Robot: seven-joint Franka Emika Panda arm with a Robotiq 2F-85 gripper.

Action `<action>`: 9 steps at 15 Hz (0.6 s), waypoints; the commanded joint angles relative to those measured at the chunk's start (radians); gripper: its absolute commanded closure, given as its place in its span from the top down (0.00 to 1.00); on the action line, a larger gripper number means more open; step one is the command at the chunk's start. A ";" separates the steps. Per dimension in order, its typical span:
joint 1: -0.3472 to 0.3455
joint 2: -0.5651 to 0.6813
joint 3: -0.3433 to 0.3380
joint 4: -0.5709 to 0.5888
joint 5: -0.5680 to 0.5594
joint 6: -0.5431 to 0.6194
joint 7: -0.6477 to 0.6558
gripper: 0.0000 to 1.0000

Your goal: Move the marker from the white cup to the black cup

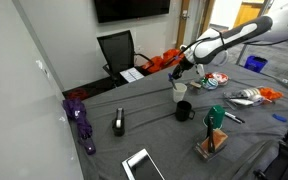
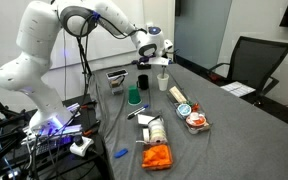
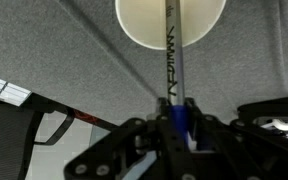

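My gripper (image 3: 179, 125) is shut on the blue top of the marker (image 3: 174, 75). The marker's thin grey shaft runs down into the mouth of the white cup (image 3: 134, 25) straight below. In both exterior views the gripper (image 1: 176, 72) (image 2: 154, 60) hangs just above the white cup (image 1: 180, 89) (image 2: 162, 82) near the middle of the grey table. The black cup (image 1: 183, 111) (image 2: 142, 82) stands upright right beside the white cup. I cannot tell whether the marker tip still touches the cup's bottom.
A teal-green cup (image 1: 216, 116) (image 2: 133, 97) stands near the black cup. A flat black-and-white tape-like object (image 1: 119, 122), a purple object (image 1: 82, 125), a tablet (image 1: 142, 165) and a wooden block (image 1: 212, 143) lie on the table. An office chair (image 1: 117, 50) stands behind.
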 commanded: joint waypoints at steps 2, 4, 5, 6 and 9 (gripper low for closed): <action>-0.055 -0.089 0.041 -0.042 0.081 -0.092 -0.120 0.05; -0.052 -0.115 0.032 -0.038 0.120 -0.123 -0.155 0.05; -0.047 -0.127 0.026 -0.037 0.140 -0.134 -0.168 0.05; -0.042 -0.140 0.021 -0.036 0.163 -0.149 -0.181 0.05; -0.027 -0.175 0.008 -0.036 0.233 -0.191 -0.207 0.05</action>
